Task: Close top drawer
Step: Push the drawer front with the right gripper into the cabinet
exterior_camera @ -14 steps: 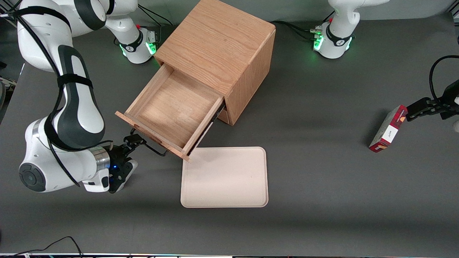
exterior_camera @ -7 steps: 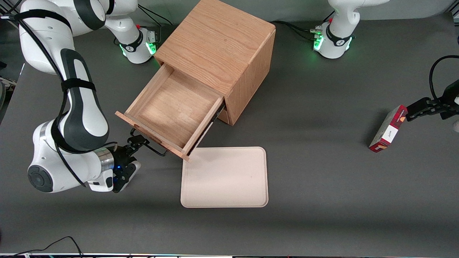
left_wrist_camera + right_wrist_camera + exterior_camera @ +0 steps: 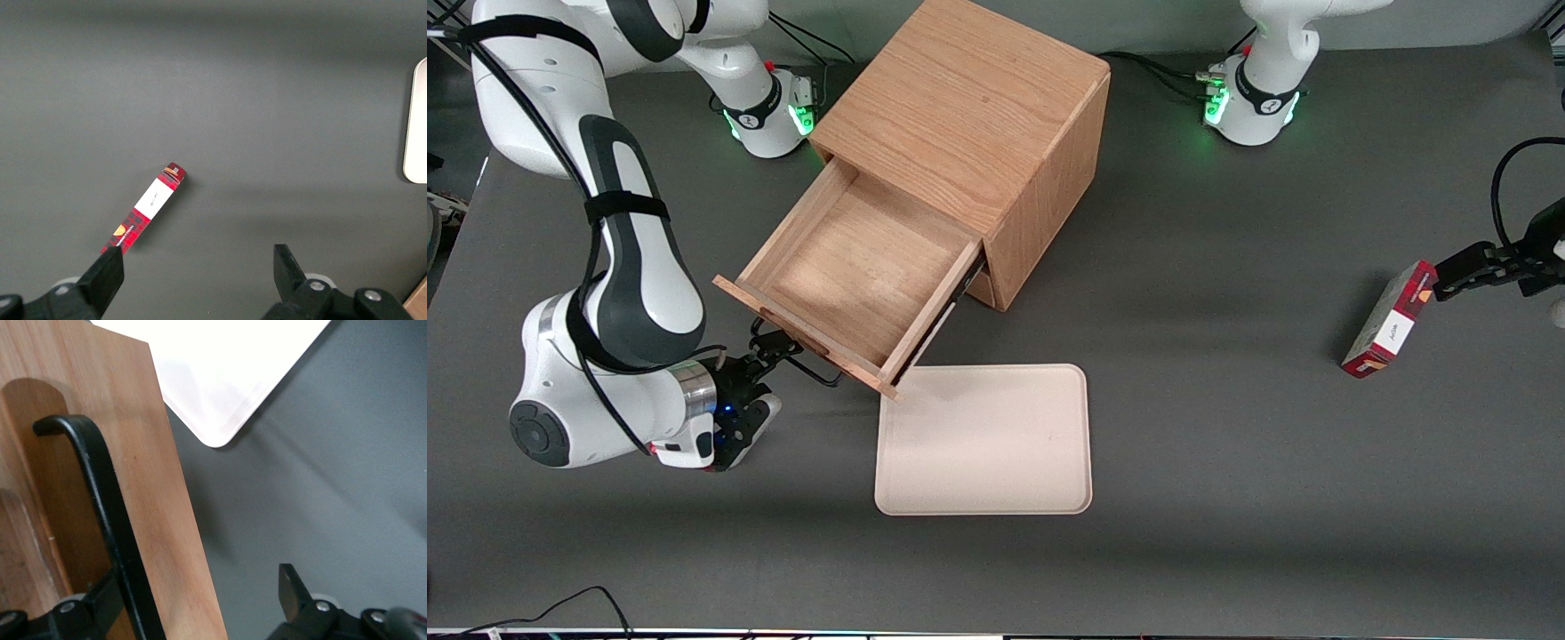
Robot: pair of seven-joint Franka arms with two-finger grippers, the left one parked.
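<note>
From the front, the top drawer (image 3: 854, 276) stands pulled well out of the wooden cabinet (image 3: 969, 107), its front panel facing roughly seven o'clock. The gripper (image 3: 775, 348) sits at that panel, at the black handle (image 3: 805, 363). A cream tray (image 3: 984, 440) lies just nearer the camera than the drawer. From the right wrist, the fingers (image 3: 290, 587) are spread apart, one at the handle (image 3: 107, 500) by the drawer front (image 3: 163, 507), the other over bare table (image 3: 333, 487).
</note>
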